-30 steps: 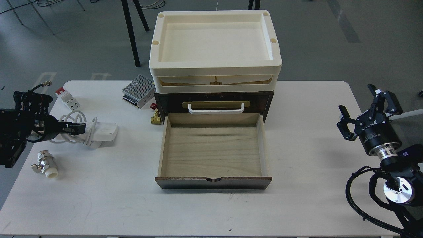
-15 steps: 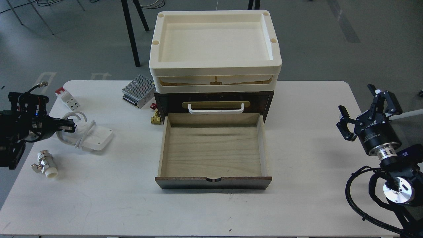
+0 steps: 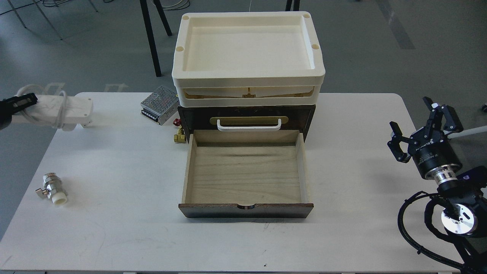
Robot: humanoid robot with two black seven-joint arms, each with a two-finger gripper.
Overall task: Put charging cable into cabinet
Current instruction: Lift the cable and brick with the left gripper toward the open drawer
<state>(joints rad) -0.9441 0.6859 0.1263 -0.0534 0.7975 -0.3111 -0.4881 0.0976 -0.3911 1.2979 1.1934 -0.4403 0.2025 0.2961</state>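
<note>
The charging cable (image 3: 62, 109), a flat white block with a pale cord looped around it, hangs in the air over the table's far left corner. My left gripper (image 3: 21, 102) is shut on its left end at the view's left edge. The cabinet (image 3: 246, 114) is a dark brown chest at the table's back middle. Its lower drawer (image 3: 245, 171) is pulled out towards me and shows a bare light wood inside. The upper drawer has a white handle (image 3: 249, 125). My right gripper (image 3: 414, 118) is open and empty, well off to the cabinet's right.
A cream plastic tray (image 3: 247, 82) sits on top of the cabinet. A perforated metal box (image 3: 159, 103) and a small brass valve (image 3: 179, 136) lie left of the cabinet. A silver valve (image 3: 51, 188) lies near the table's (image 3: 114, 213) left edge.
My left gripper has lifted the charging cable off the table and carried it up and to the far left. The lifted cable now hides the small white-and-red block. The right arm has not moved.
</note>
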